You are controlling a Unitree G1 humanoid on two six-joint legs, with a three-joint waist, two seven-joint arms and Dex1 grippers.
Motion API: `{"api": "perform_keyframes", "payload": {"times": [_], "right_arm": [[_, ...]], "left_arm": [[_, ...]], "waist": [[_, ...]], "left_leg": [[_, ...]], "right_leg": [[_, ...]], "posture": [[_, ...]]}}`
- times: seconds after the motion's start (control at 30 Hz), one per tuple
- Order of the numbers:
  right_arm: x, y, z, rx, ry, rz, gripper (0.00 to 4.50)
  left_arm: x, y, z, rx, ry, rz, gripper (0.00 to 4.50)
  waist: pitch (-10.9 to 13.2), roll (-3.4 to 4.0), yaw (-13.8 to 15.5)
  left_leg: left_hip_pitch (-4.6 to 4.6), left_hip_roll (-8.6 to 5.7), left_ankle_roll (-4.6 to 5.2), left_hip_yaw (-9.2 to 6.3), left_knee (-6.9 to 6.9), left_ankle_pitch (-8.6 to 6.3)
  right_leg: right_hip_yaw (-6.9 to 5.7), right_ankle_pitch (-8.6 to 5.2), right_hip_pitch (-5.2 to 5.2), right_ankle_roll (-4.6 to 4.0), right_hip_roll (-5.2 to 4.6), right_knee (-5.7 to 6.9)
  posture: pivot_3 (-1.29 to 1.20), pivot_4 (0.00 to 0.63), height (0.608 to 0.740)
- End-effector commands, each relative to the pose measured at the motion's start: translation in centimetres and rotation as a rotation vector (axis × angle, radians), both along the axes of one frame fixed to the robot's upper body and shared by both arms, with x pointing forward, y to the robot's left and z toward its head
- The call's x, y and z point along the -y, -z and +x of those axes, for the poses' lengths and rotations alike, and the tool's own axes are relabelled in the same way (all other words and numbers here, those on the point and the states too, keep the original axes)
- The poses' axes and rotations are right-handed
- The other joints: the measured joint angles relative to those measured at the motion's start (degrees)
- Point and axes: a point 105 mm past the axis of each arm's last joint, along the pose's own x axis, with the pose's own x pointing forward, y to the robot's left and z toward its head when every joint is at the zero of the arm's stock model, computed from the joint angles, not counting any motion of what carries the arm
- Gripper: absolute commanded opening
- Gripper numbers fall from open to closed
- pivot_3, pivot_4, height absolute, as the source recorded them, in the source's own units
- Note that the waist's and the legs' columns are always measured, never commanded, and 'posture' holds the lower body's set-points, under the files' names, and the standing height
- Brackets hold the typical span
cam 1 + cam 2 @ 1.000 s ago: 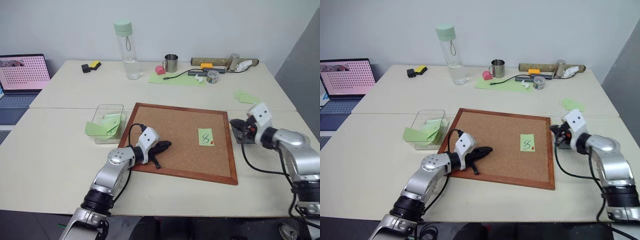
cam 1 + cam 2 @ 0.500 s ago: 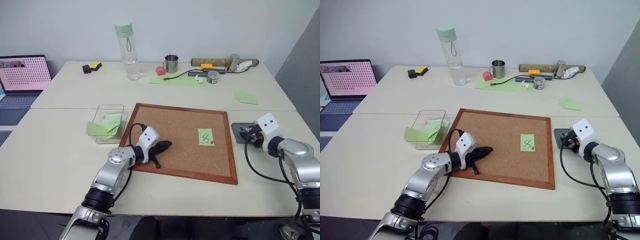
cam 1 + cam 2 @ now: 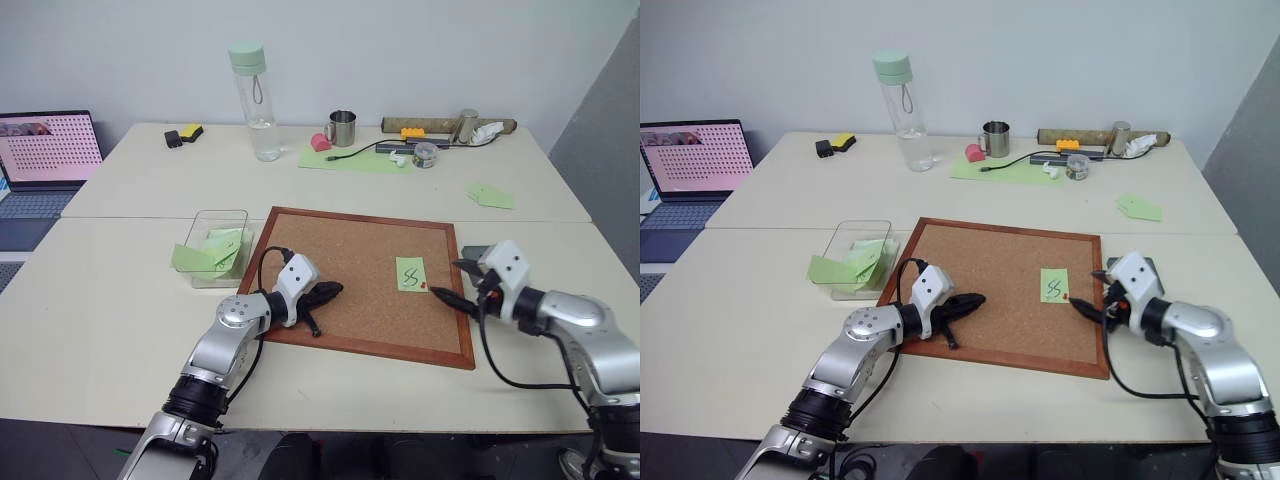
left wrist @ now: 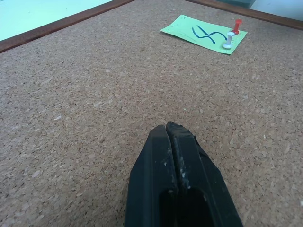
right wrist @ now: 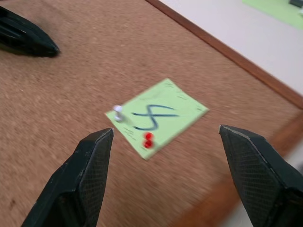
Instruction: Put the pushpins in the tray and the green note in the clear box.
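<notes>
The green note (image 3: 411, 273) with its black squiggle lies pinned on the right part of the cork board (image 3: 350, 260). Two pushpins stand in it, a red one (image 5: 148, 139) and a pale one (image 5: 117, 111). My right gripper (image 3: 458, 283) is open just right of the note, at the board's right frame, pointing at the pins. Behind it a sliver of the dark grey tray (image 3: 470, 250) shows. My left gripper (image 3: 324, 294) rests shut and empty on the board's left part. The clear box (image 3: 205, 222) stands left of the board.
Unmarked green notes (image 3: 212, 252) lie in and over the clear box. At the table's back stand a water bottle (image 3: 254, 100), a metal mug (image 3: 342, 126) and a large green sheet (image 3: 355, 158) with cables. A laptop (image 3: 48, 150) is far left.
My right gripper has come left from over the tray to the board's right edge beside the note, and its jaws have spread. The left arm has stayed still.
</notes>
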Motion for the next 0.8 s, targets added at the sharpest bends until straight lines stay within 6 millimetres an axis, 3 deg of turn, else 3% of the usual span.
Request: {"api": "perform_keyframes", "payload": {"times": [0.03, 0.17, 0.27, 0.4, 0.8], "right_arm": [[-0.8, 0.4, 0.5, 0.048, 0.007, 0.006, 3.72], [-0.6, 0.6, 1.0, 0.064, 0.035, 0.031, 3.72], [-0.5, 0.7, 1.2, 0.069, 0.044, 0.049, 3.31], [-0.4, 0.9, 1.1, 0.062, 0.046, 0.07, 2.46], [-0.4, 1.7, 1.3, 0.045, 0.057, 0.087, 0.01]], "left_arm": [[-0.7, 2.1, -0.4, -0.067, -0.019, 0.056, 0.0], [-0.9, 2.1, -0.6, -0.069, -0.021, 0.058, 0.0], [-1.0, 2.2, -0.7, -0.071, -0.024, 0.061, 0.0], [-1.1, 2.2, -0.8, -0.073, -0.026, 0.062, 0.0], [-1.1, 2.4, -1.1, -0.081, -0.02, 0.063, 0.0]], "waist": [[0.0, 0.0, 0.0], [0.0, 0.0, 0.0], [0.0, -0.01, -0.1], [0.0, -0.01, -0.1], [0.0, -0.01, -0.1]], "left_leg": [[0.0, 0.0, 0.0, 0.0, 0.0, 0.0], [0.05, 0.0, 0.0, 0.0, 0.0, 0.0], [0.13, 0.0, 0.0, 0.0, -0.04, 0.0], [0.53, 0.0, 0.01, -0.03, -0.16, -0.01], [0.52, 0.0, 0.01, -0.08, -0.18, -0.01]], "right_leg": [[0.01, 0.0, 0.0, 0.0, 0.0, 0.0], [0.0, 0.0, 0.05, 0.0, 0.0, -0.02], [0.0, -0.01, 0.11, 0.0, 0.0, -0.03], [-0.01, -0.07, 0.53, 0.07, 0.0, -0.14], [-0.03, -0.08, 0.57, 0.09, 0.0, -0.23]], "posture": [[0.0, 0.15, 0.74], [0.0, 0.15, 0.74], [0.0, 0.15, 0.74], [0.0, 0.15, 0.74], [0.0, 0.15, 0.74]]}}
